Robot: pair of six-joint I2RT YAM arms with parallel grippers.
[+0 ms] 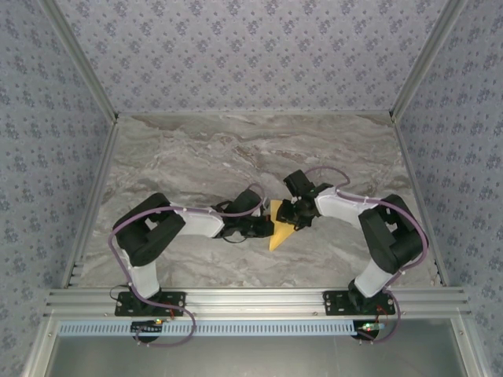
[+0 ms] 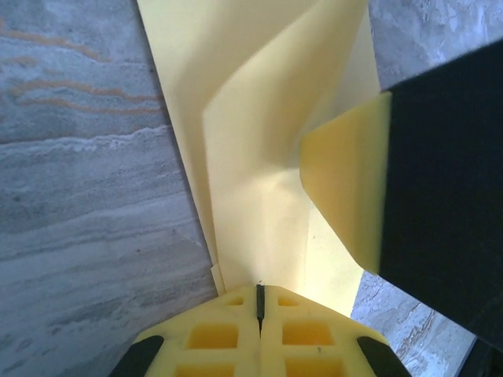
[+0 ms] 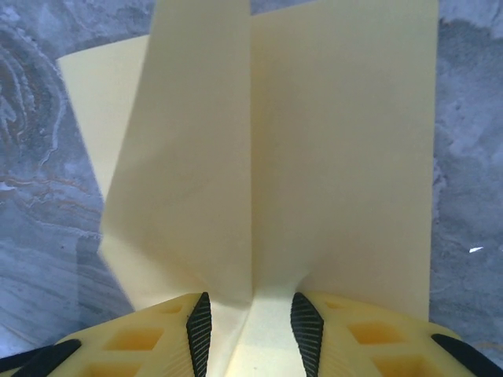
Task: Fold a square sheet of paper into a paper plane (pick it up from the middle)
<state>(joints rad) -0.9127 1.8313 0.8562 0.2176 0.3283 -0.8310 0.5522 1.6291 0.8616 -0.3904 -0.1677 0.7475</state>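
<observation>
At frame centre, the left gripper (image 2: 259, 306), pressed together, pinched the square sheet of paper (image 1: 280, 232) upright, apparently so the partly spread right gripper (image 3: 251, 330) could straddle its crease; its grip was indeterminate.

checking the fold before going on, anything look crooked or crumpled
Yes. The square sheet of paper looks askew: in the right wrist view one flap slants off the centre crease, with a lower layer poking out beyond it. In the left wrist view it dents beside the right fingers.

The square sheet of paper (image 3: 338, 157) is looking thin and matt, the table (image 1: 196, 149) is showing smooth marble-look veining, the bottom rail (image 1: 259, 297) is looking metal.
</observation>
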